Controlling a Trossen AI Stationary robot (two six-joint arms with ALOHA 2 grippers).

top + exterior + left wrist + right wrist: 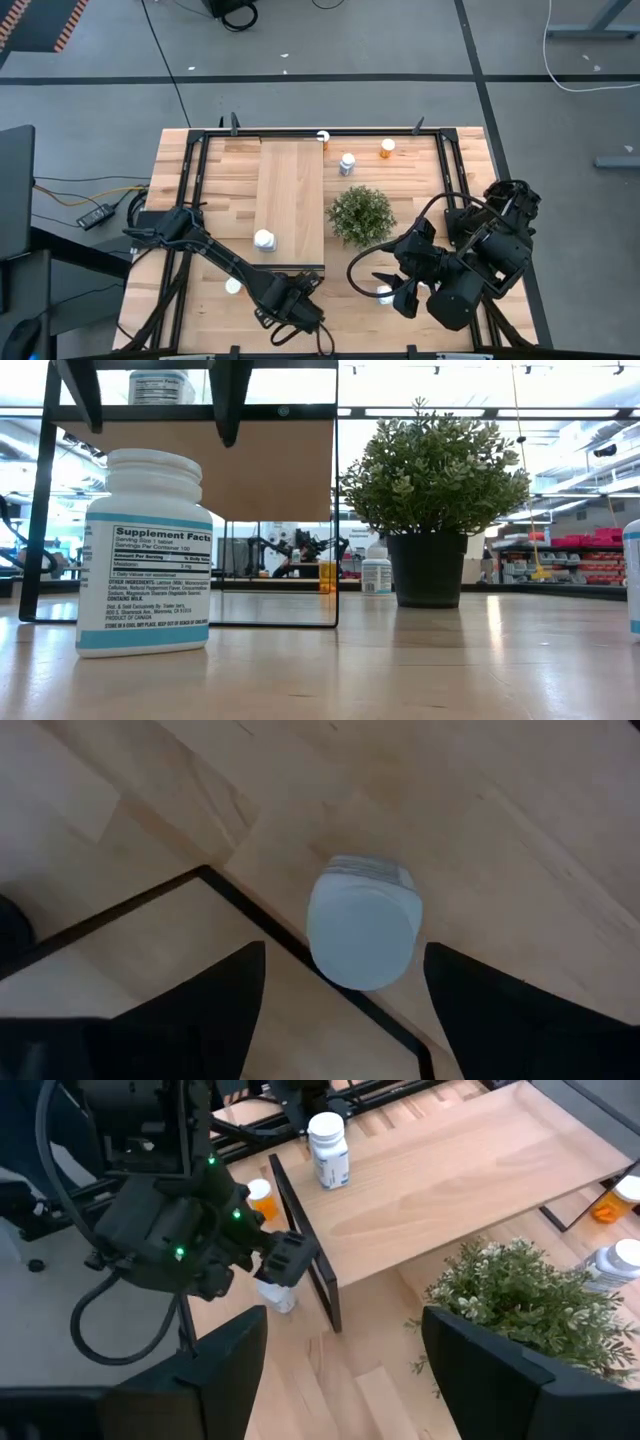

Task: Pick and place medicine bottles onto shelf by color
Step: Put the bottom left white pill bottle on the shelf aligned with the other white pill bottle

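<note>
white bottle point(264, 240) upright on shelf point(290, 190)

From above, 6 bottle caps show on 1 table point(470, 150). A 7th bottle point(362, 925) appears only in the wrist and low views.

By colour:
- **White:** 4 bottles. These are 1 white bottle on the shelf point(264, 240), 1 beside the plant point(347, 164), 1 at the front right point(384, 294) and the 7th one.
- **Orange:** 2 bottles, 1 at the back point(387, 149) and 1 at the front left point(260, 1198).
- **Cannot tell:** 1 bottle at the back edge point(322, 137).

There is also 1 shelf point(290, 190) and 1 plant point(361, 214). The robot has 2 arms, with 1 left gripper point(292, 302) and 1 right gripper point(396, 290).
</note>
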